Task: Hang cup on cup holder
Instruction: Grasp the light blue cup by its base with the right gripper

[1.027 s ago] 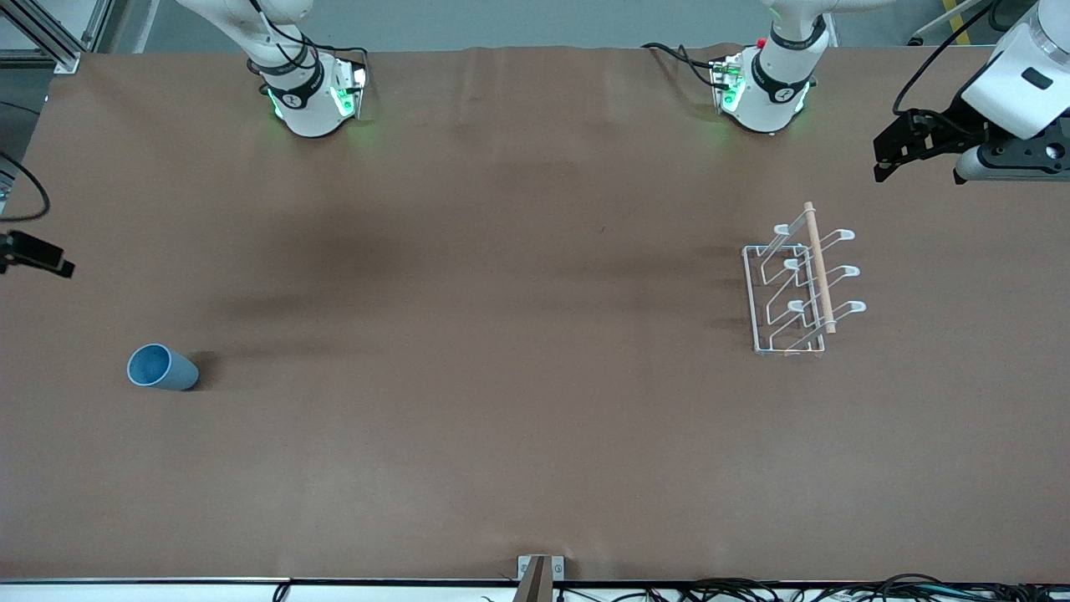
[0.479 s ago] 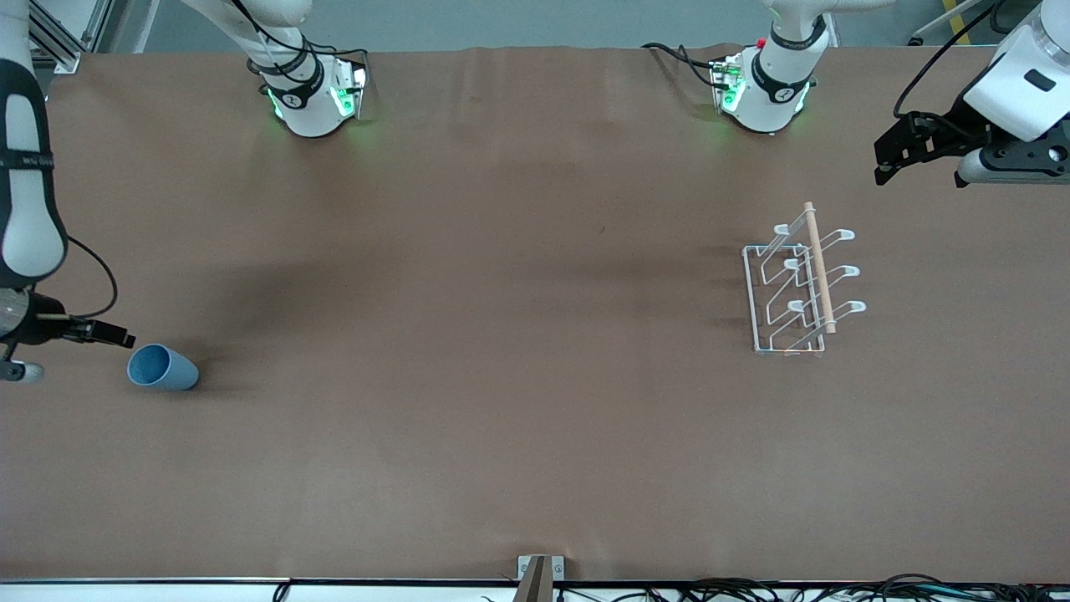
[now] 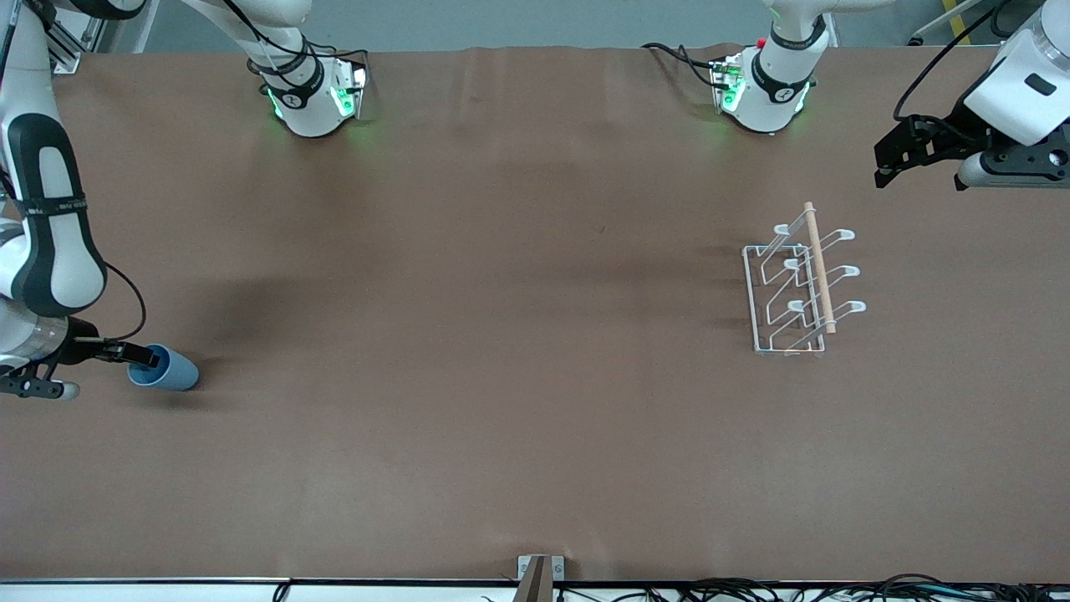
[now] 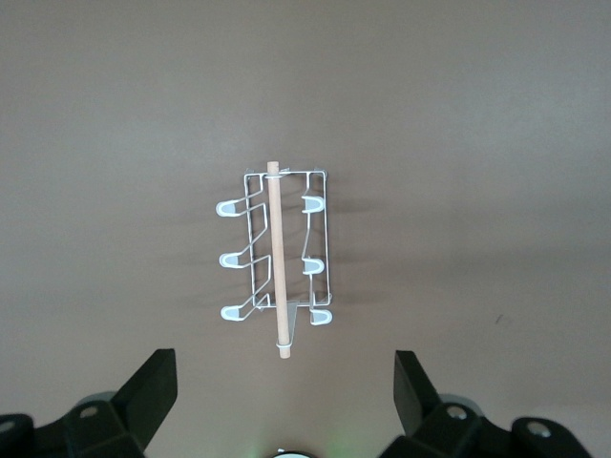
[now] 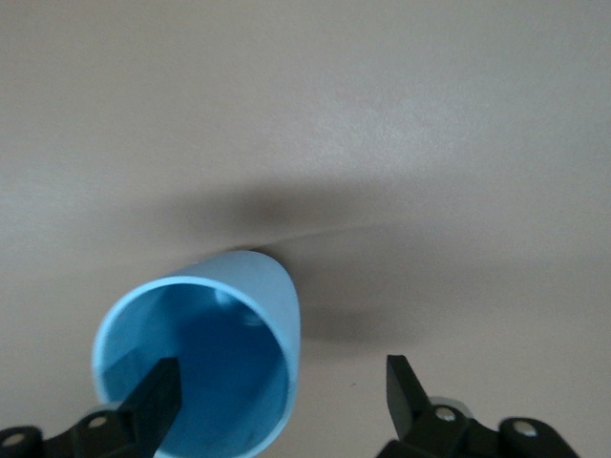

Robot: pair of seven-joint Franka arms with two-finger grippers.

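Note:
The light blue cup stands upright on the brown table at the right arm's end, its mouth facing up. My right gripper is open at the cup's mouth. In the right wrist view the cup fills the lower part; the right gripper straddles the rim wall, one finger over the mouth, the other outside. The white wire cup holder with its wooden rod stands at the left arm's end. My left gripper waits open, high beside it. The left wrist view shows the holder below the left gripper.
Both arm bases stand along the table edge farthest from the front camera. A small metal bracket and cables sit at the edge nearest that camera. The brown cover stretches bare between cup and holder.
My right arm has swung in from the right arm's end of the table and brought its open gripper down to the cup's mouth. The cup, the holder and the left arm have stayed put.

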